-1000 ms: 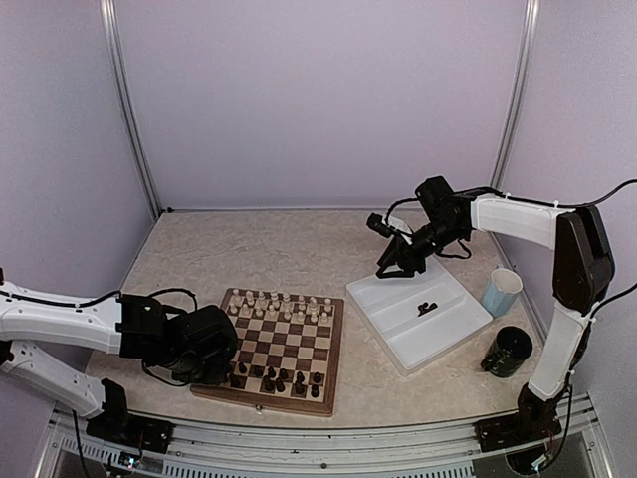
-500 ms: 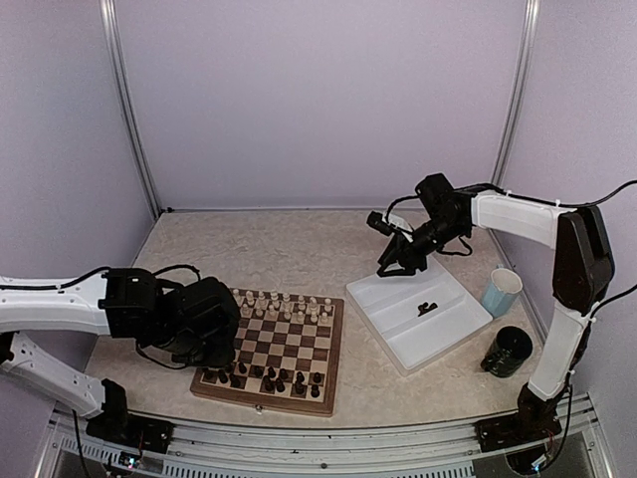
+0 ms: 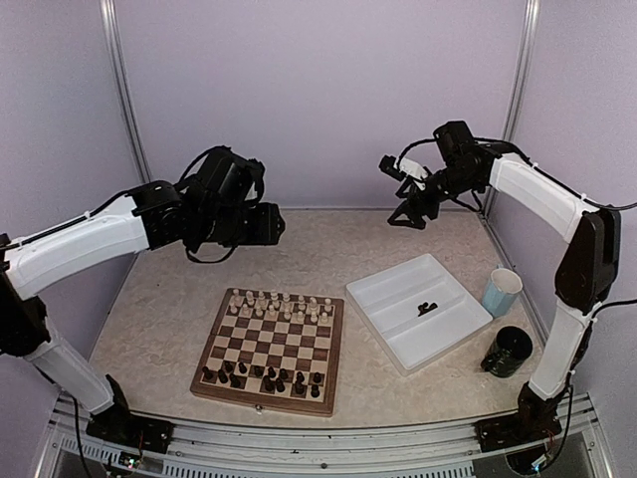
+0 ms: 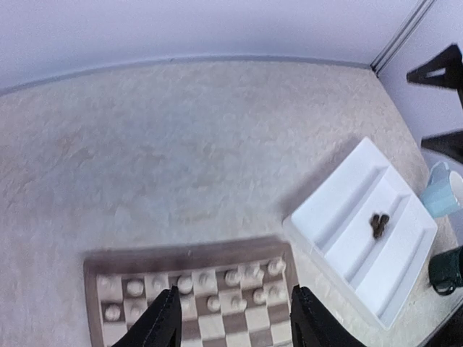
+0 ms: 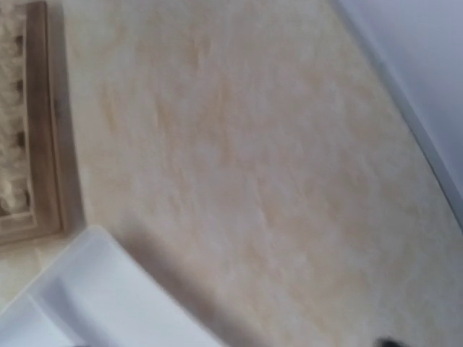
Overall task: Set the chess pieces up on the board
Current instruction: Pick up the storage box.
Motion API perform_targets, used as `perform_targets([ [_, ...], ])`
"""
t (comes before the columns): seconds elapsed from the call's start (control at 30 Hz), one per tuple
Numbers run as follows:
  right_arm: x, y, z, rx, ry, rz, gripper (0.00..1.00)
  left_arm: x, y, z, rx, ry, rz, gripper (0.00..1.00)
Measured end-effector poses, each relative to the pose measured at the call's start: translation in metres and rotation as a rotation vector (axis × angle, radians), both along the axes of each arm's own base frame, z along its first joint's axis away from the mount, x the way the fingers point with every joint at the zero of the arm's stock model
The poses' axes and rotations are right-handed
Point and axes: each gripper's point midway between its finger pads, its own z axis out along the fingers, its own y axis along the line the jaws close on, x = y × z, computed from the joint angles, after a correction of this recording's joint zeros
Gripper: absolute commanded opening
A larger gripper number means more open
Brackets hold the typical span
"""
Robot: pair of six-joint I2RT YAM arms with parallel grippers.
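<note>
The board [image 3: 333, 351] lies on the table, left of centre. Pale chess pieces [image 3: 280, 304] fill its two far rows and dark ones [image 3: 261, 377] stand along its near edge. My left gripper [image 3: 271, 225] hangs high above the table behind the board; in the left wrist view its gripper [image 4: 235, 325] is open with nothing between the fingers [image 4: 163, 322]. A small clump of dark pieces [image 3: 428, 308] lies in the white tray [image 3: 390, 289]. My right gripper [image 3: 409, 221] is raised near the back wall, open and empty.
A pale blue cup [image 3: 501, 291] and a dark mug [image 3: 510, 351] stand right of the tray. The right wrist view is blurred: the board's rim [image 5: 43, 123], the tray's corner [image 5: 94, 289] and bare tabletop. The walls stand close behind both arms.
My left arm lifted from the board's near left corner up and back, its jaws opening. My right arm rose from above the tray toward the back wall, jaws spreading wider.
</note>
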Motion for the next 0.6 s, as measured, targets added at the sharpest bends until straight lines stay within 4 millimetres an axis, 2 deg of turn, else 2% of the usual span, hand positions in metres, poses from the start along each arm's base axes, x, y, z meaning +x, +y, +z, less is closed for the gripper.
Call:
perform_targets([
  [0.03,0.0,-0.004,-0.006,-0.021,0.006,0.006,0.59,0.018,-0.01,0.003,-0.012,-0.025,-0.01,0.52],
  [0.1,0.0,-0.012,-0.027,-0.081,0.027,0.019,0.52,0.044,-0.027,0.008,-0.03,-0.062,-0.032,0.52],
  [0.2,-0.016,-0.035,-0.085,-0.226,0.104,0.047,0.49,0.071,-0.057,0.015,-0.062,-0.109,-0.092,0.52],
  [0.3,-0.046,-0.062,-0.144,-0.371,0.2,0.105,0.47,0.078,-0.08,0.01,-0.076,-0.122,-0.167,0.52],
  [0.4,-0.071,-0.081,-0.179,-0.481,0.252,0.171,0.45,0.077,-0.095,-0.006,-0.069,-0.106,-0.234,0.52],
  [0.5,-0.079,-0.092,-0.191,-0.547,0.253,0.217,0.4,0.074,-0.103,-0.02,-0.058,-0.086,-0.282,0.52],
  [0.6,-0.077,-0.096,-0.191,-0.583,0.227,0.24,0.38,0.072,-0.109,-0.027,-0.057,-0.075,-0.318,0.52],
])
